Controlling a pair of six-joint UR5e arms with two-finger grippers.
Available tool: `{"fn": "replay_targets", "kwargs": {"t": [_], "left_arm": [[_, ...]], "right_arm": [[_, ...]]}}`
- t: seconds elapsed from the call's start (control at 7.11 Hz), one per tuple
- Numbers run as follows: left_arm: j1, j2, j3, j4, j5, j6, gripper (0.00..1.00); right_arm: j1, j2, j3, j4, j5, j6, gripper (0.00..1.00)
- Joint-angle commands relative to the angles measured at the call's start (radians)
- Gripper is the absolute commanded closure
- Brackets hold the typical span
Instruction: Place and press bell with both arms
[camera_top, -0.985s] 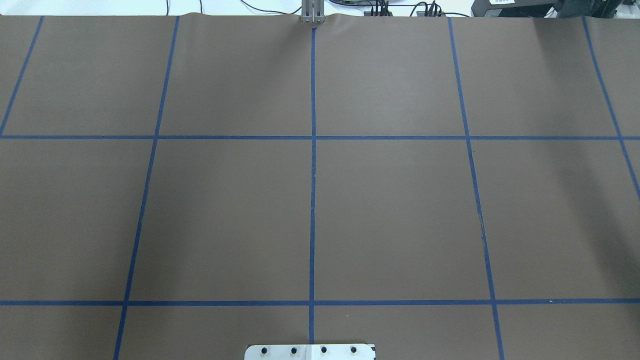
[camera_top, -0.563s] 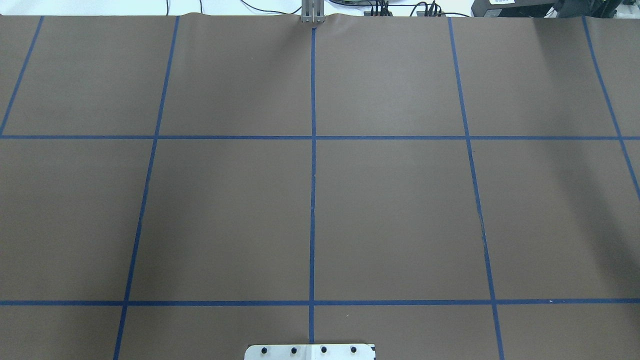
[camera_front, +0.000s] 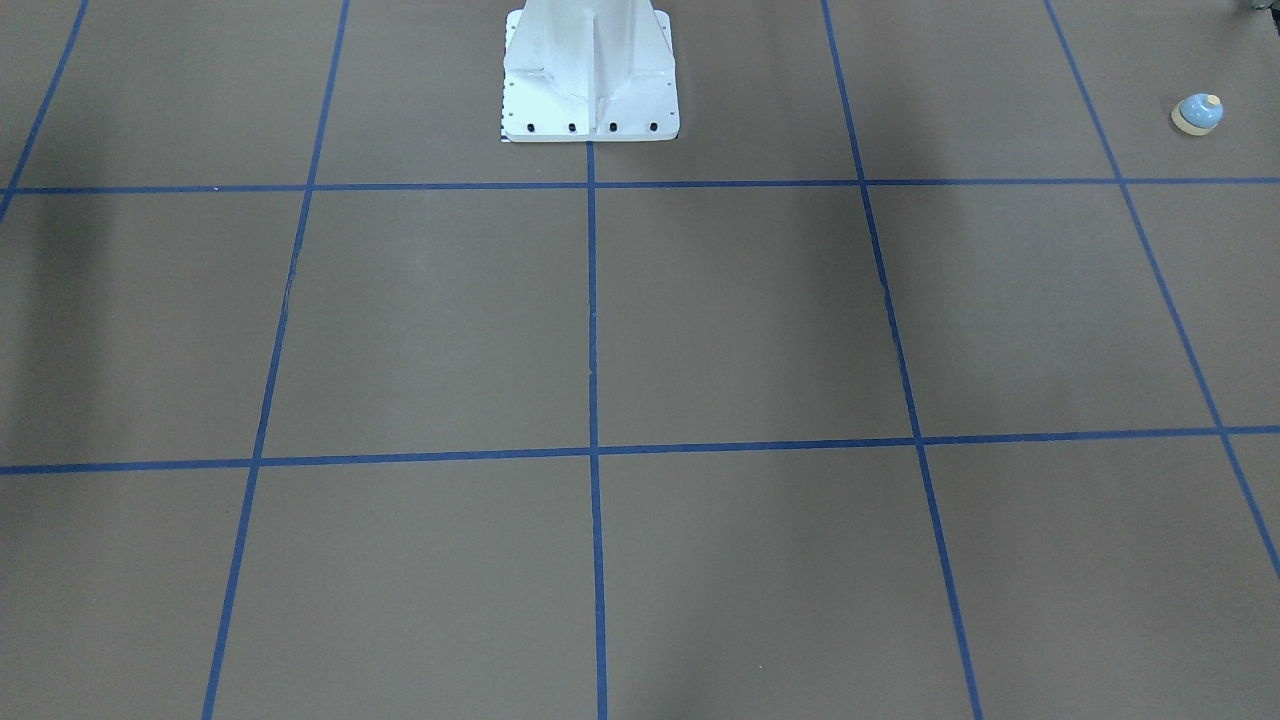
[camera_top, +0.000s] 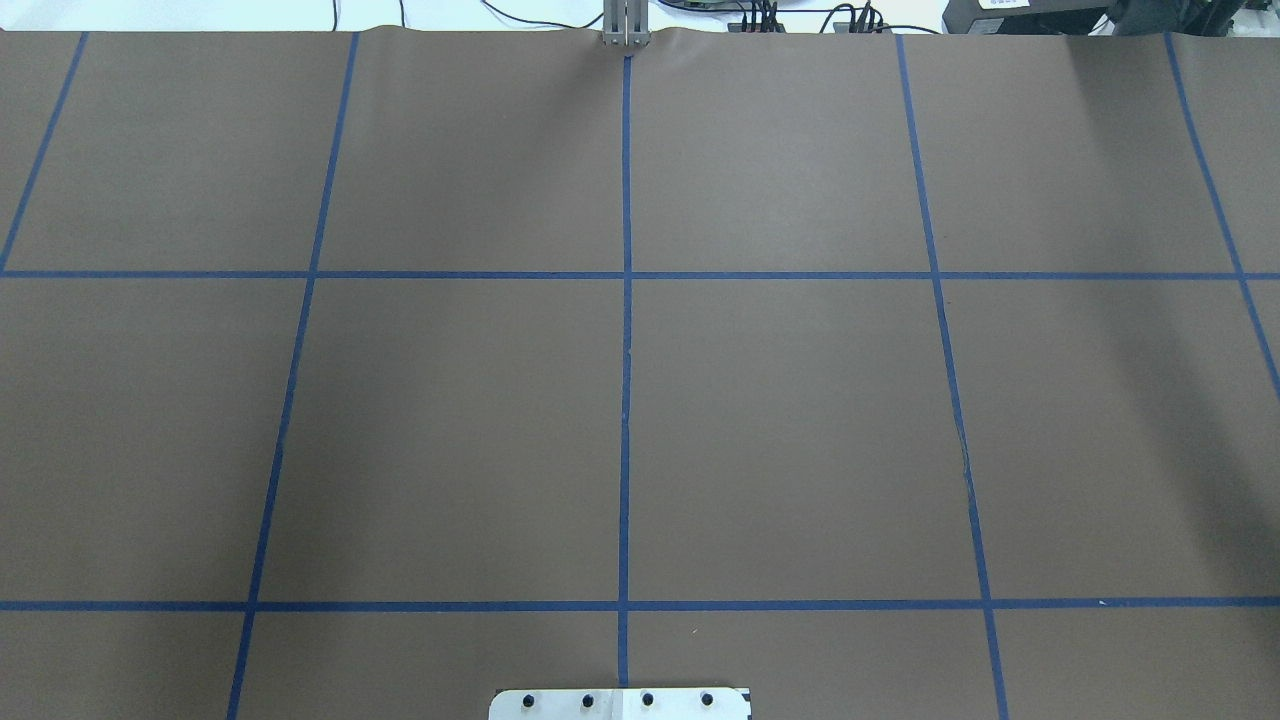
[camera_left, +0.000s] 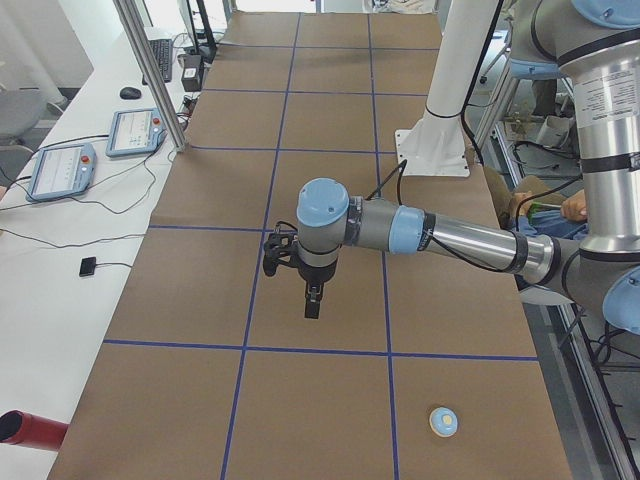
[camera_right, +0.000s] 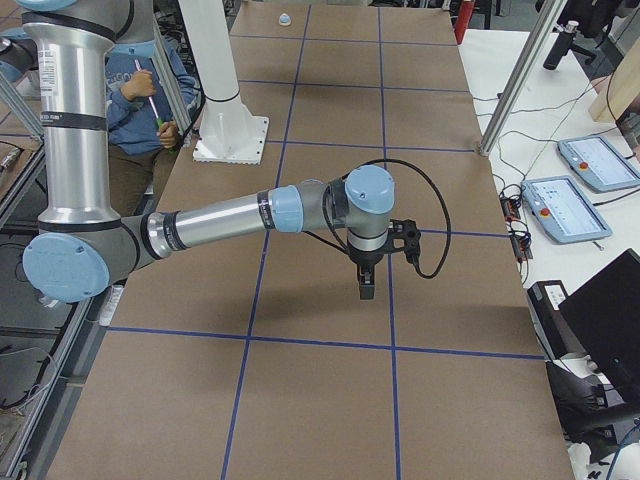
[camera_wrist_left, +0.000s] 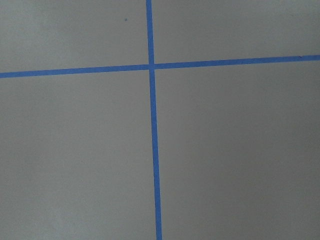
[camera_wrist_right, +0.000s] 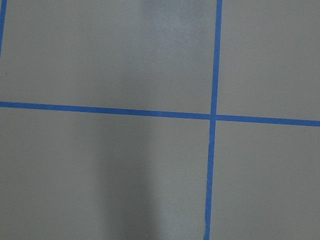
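Note:
The small light-blue bell (camera_front: 1197, 114) with a cream base and button stands upright on the brown table near the end on my left side. It also shows in the exterior left view (camera_left: 443, 422) and far off in the exterior right view (camera_right: 285, 18). My left gripper (camera_left: 312, 300) points down above the table's middle strip, well apart from the bell. My right gripper (camera_right: 365, 285) points down above the table on my right side. Both show only in the side views, so I cannot tell whether they are open or shut. The wrist views show only brown paper and blue tape lines.
The white pedestal (camera_front: 590, 80) is bolted at the robot's side of the table. Teach pendants (camera_left: 135, 130) and cables lie on the white side table behind a metal post (camera_left: 150, 70). A seated person (camera_right: 140, 90) is behind the robot.

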Motion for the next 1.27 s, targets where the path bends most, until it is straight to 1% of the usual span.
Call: {"fn": "replay_targets", "kwargs": {"t": [0.0, 0.56, 0.7, 0.84, 0.99, 1.13], "left_arm": [[0.001, 0.002, -0.009, -0.003, -0.001, 0.000, 0.00], [0.002, 0.002, -0.009, -0.005, -0.003, 0.000, 0.00], [0.010, -0.001, -0.009, -0.003, -0.003, 0.003, 0.00], [0.027, 0.000, -0.005, 0.008, -0.032, 0.003, 0.00], [0.027, 0.005, 0.006, 0.011, -0.082, -0.001, 0.00], [0.028, 0.066, 0.014, -0.024, -0.073, 0.006, 0.00]], "right_arm": [[0.000, -0.005, 0.015, 0.001, 0.005, 0.000, 0.00], [-0.003, -0.015, 0.014, 0.001, 0.005, -0.015, 0.00], [-0.005, -0.016, 0.012, 0.001, 0.018, -0.015, 0.00], [-0.009, -0.019, 0.012, 0.001, 0.027, -0.014, 0.00], [-0.026, -0.021, 0.012, 0.002, 0.039, -0.012, 0.00], [-0.044, -0.021, 0.015, 0.007, 0.062, -0.012, 0.00]]}}
